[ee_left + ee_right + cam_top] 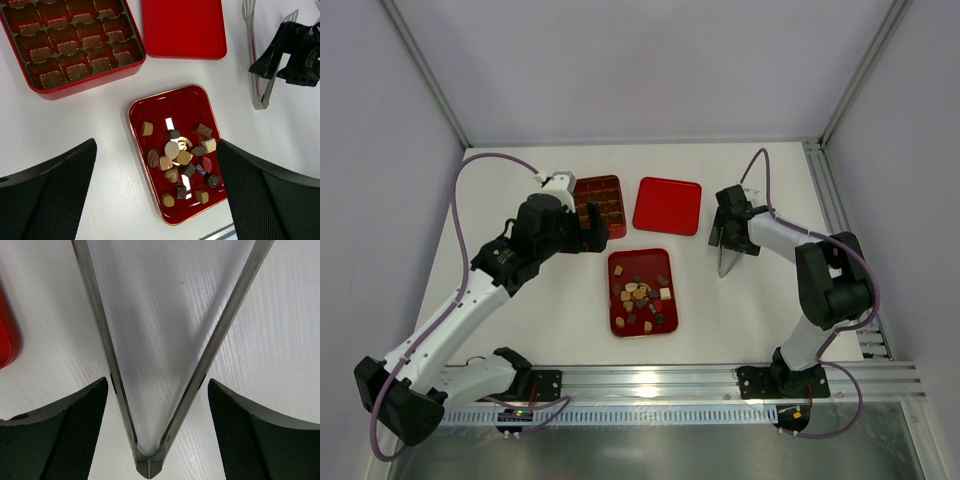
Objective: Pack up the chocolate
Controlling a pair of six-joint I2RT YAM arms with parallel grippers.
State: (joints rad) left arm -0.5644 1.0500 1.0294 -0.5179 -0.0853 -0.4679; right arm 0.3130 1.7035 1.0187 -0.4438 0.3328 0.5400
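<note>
- Near the middle of the worktop (740, 320), the chocolate (180, 160) lies heaped in a shallow red tray (170, 102), not yet in the compartmented box (75, 87) toward the far edge.
- The left gripper (156, 142) hovers above, fingers wide apart, empty.
- Toward the right edge, the right gripper (157, 382) straddles the tongs (150, 467), fingers apart just beside the arms, probably to lift this tool for the small pieces.
- The worktop is white, with pale walls around it.
</note>
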